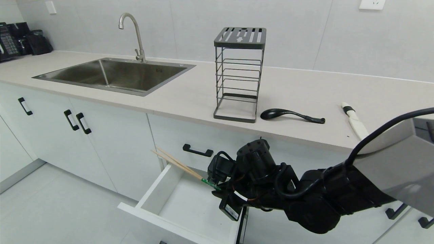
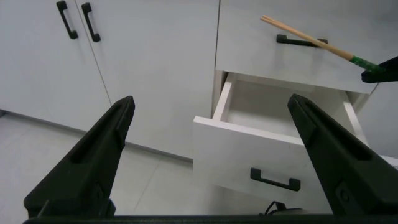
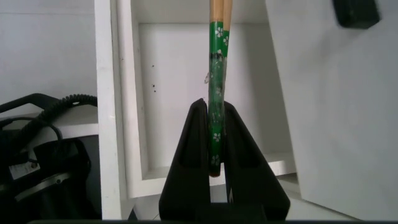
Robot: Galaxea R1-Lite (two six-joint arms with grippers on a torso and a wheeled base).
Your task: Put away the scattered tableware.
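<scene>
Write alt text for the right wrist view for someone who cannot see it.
The right gripper is shut on a pair of chopsticks with green flowered ends, held over the open white drawer.

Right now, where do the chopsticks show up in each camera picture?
Head view: chopsticks lower middle, slanting over the open drawer.
Left wrist view: upper right, above the drawer.
Right wrist view: centre, clamped between the fingers of the right gripper.
Shared landmark: the open drawer under them.
</scene>
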